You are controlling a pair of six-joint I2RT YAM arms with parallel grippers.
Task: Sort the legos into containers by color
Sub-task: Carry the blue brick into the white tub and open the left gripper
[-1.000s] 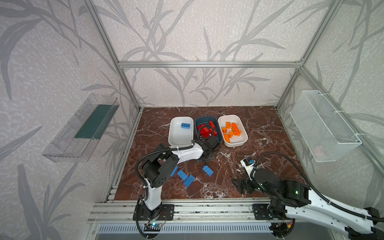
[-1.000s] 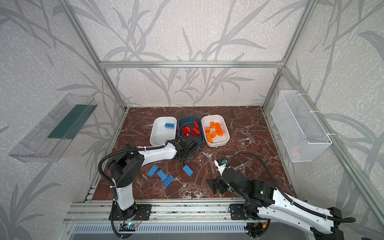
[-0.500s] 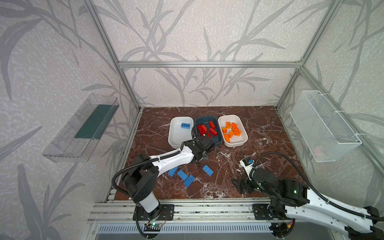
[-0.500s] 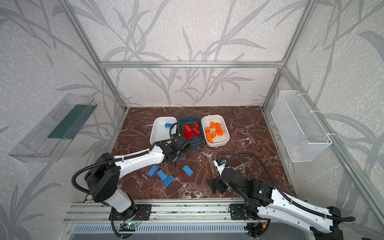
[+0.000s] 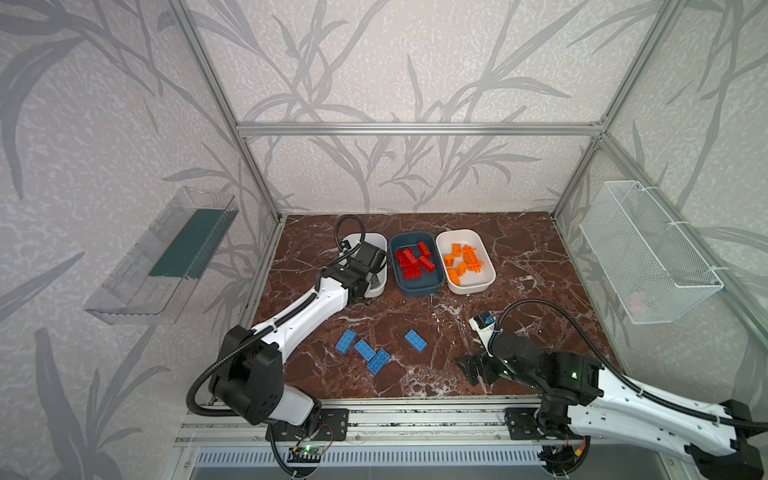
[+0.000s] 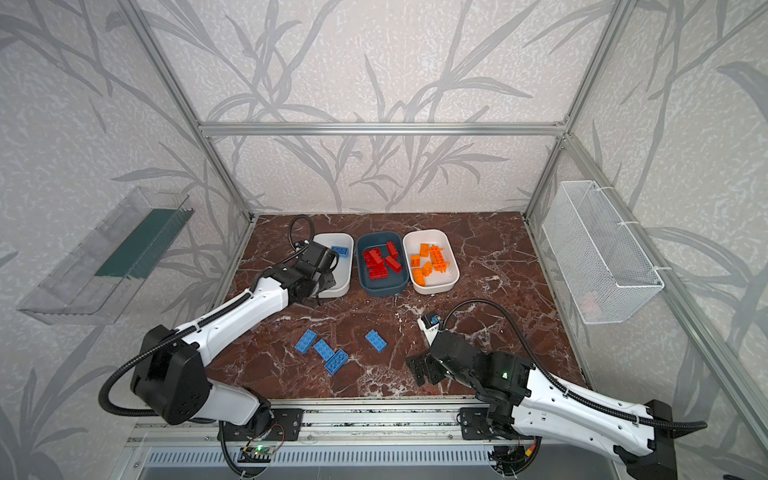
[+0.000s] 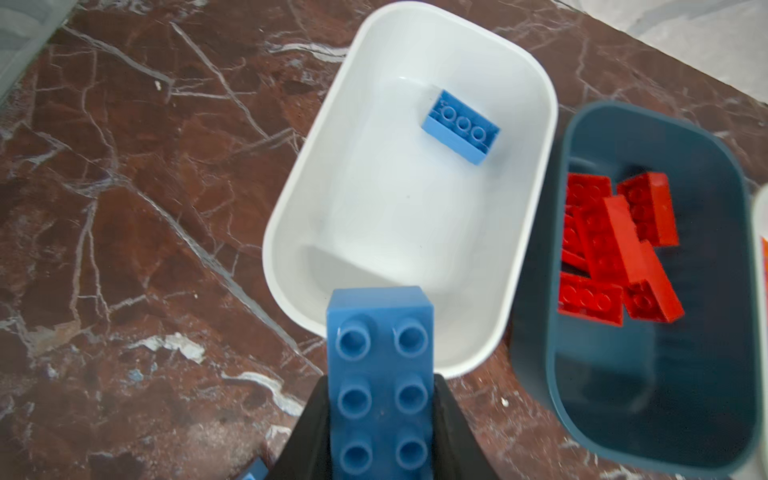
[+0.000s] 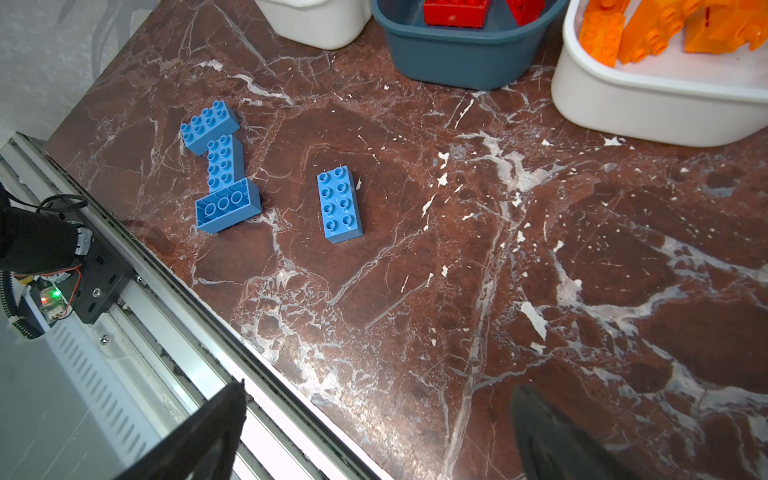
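Blue brick (image 7: 380,374), clamped in the left pincer (image 7: 380,388) above the near rim of the white tub (image 7: 374,216), should travel further over the tub floor before the jaws part, lest it clip the rim; the right pincer (image 8: 378,388) gapes apart.

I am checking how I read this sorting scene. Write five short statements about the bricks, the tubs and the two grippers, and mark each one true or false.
1. The left gripper is shut on a blue brick. True.
2. The red bricks lie in a white tub. False: they lie in the dark teal tub.
3. Four loose blue bricks lie on the table. True.
4. The right gripper holds an orange brick. False: it is open and empty.
5. The leftmost tub is empty. False: a single blue piece lies inside.
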